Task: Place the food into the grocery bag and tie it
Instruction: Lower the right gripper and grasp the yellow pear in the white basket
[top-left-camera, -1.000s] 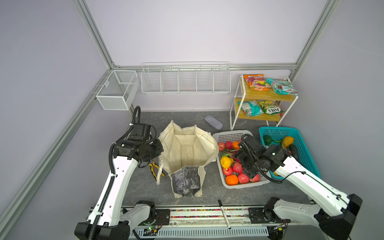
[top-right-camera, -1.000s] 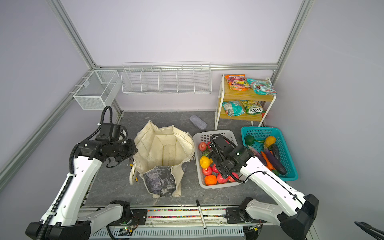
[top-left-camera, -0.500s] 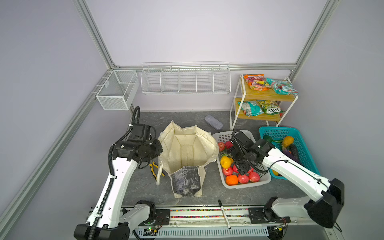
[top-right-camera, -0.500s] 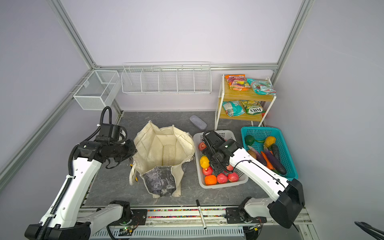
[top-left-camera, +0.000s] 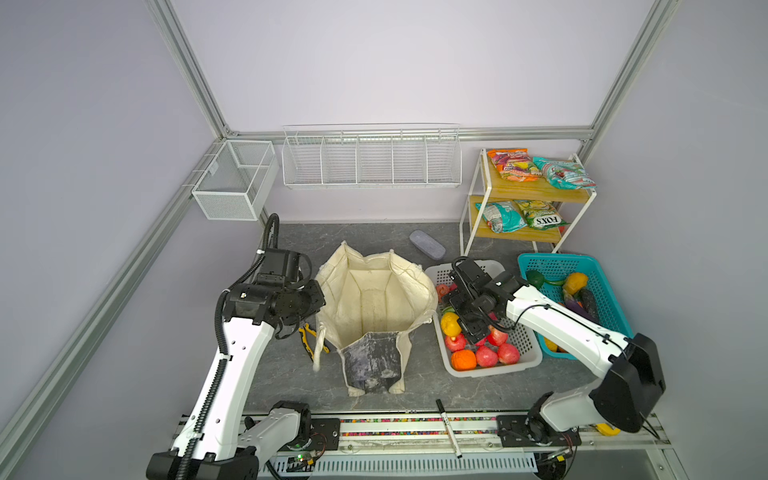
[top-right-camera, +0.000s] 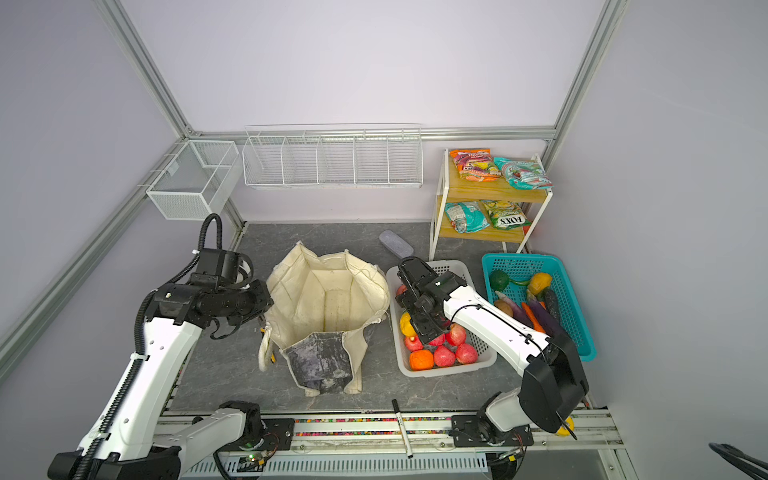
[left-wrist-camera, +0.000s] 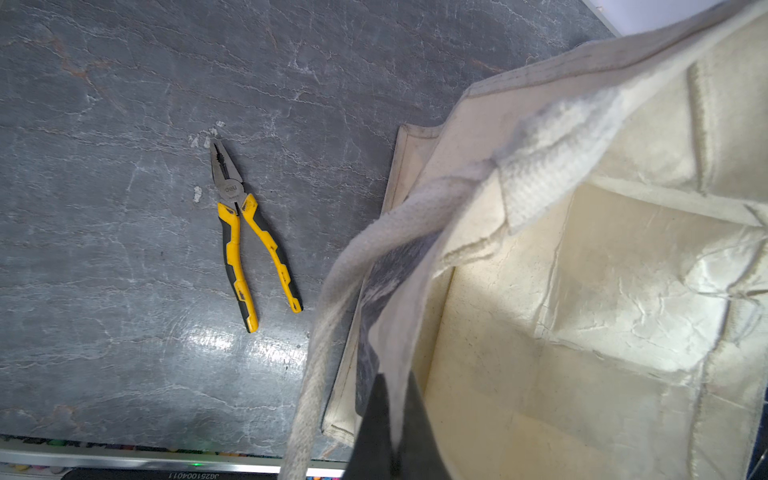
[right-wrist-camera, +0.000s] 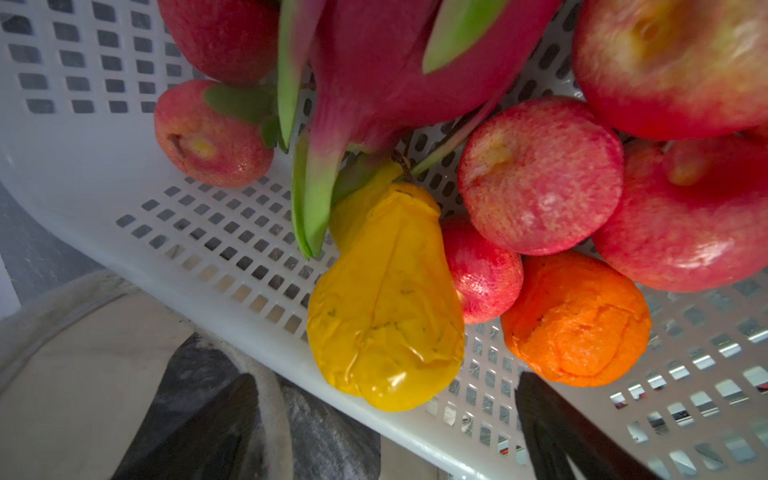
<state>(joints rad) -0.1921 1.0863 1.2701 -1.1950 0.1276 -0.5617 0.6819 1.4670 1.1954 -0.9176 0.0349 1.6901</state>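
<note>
I list, left to right: pliers flat on the table; left gripper clenched on the rim of the bag, which stands open mid-table. Right gripper spread wide and holding nothing, low over the white basket. The food lies in that basket: apples, orange, dragon fruit.

FOX'S reads upside down on a yellow-green snack packet on the lower shelf. JG251004011 is printed on a dark strip along the worktop edge.
</note>
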